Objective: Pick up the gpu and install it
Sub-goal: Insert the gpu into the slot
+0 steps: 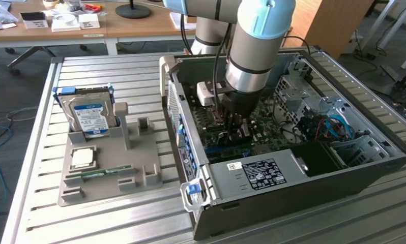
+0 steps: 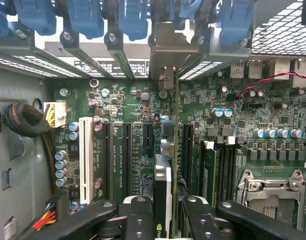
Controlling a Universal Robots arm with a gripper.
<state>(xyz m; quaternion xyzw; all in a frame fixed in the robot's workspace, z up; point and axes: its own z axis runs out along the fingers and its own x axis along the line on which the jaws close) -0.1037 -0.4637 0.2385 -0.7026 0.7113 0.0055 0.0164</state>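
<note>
The gripper (image 2: 163, 220) is clamping the gpu (image 2: 163, 185) by its upper edge — one black finger (image 2: 137, 220) pressing on each side of the thin card, which is standing on edge between them. In the exterior view the gripper (image 1: 235, 133) is reaching down inside the open computer case (image 1: 366, 168), hovering low over the motherboard (image 1: 271, 127), with the card hanging upright beneath it. In the wrist view the card's silvery bracket (image 2: 175, 47) is sitting at the case's rear wall, among the blue slot clips (image 2: 85, 17), and the card is lining up with the slots on the motherboard (image 2: 122, 105) — whether it is seated, I cannot tell. Beside the case, on the slatted table (image 1: 108, 71), a grey holder (image 1: 115, 173) is carrying a hard drive (image 1: 91, 114) standing upright and a memory stick (image 1: 105, 170) standing on its long edge.
</note>
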